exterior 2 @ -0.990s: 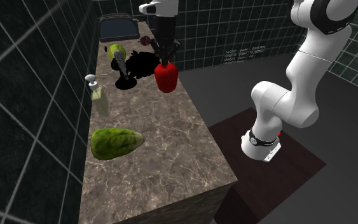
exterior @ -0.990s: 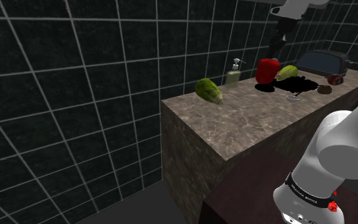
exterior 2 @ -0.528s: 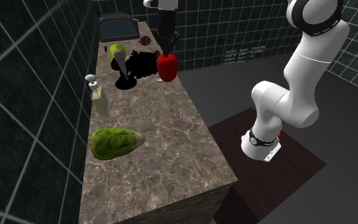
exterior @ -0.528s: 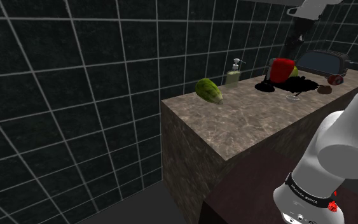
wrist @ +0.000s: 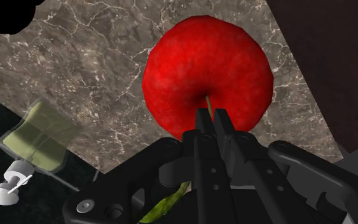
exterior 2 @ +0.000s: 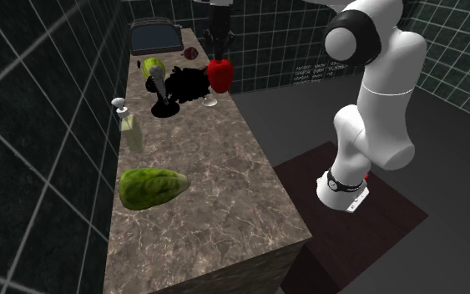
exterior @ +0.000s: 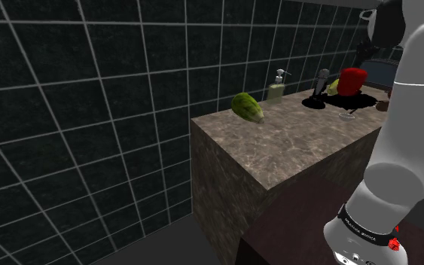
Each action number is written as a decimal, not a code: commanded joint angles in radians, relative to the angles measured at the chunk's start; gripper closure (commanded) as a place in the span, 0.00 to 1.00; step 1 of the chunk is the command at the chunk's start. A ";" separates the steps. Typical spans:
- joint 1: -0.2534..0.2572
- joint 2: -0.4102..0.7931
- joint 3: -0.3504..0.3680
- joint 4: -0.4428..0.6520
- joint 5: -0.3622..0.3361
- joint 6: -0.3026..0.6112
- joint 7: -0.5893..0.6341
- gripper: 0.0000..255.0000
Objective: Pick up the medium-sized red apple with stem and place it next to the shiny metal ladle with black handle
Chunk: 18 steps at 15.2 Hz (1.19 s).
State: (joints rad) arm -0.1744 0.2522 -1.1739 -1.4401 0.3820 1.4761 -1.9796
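Black gripper (wrist: 212,118), nearly closed, pinches the stem of a red apple (wrist: 207,76) above the counter (exterior 2: 216,192); a second ago the apple hung lower, nearer the ladle (exterior: 321,80)

A dark tiled wall (exterior: 67,113) with pale grout is seen behind the brown marbled worktop (exterior: 293,139). The floor (exterior 2: 454,167) is rendered dark grey.

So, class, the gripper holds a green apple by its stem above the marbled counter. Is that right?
Not quite: the apple is red, not green, as the wrist view shows. The rest holds: the gripper pinches it by its stem above the marbled counter.
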 commanded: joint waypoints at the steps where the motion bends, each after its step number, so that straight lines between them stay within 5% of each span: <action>1: -0.121 0.087 0.021 0.083 0.075 -0.049 -0.073 1.00; 8: -0.605 0.377 0.163 0.528 0.301 -0.249 -0.185 1.00; 18: -0.459 0.328 0.122 0.263 0.249 -0.074 -0.235 1.00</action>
State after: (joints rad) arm -0.6404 0.5807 -1.0506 -1.1621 0.6320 1.3895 -2.2114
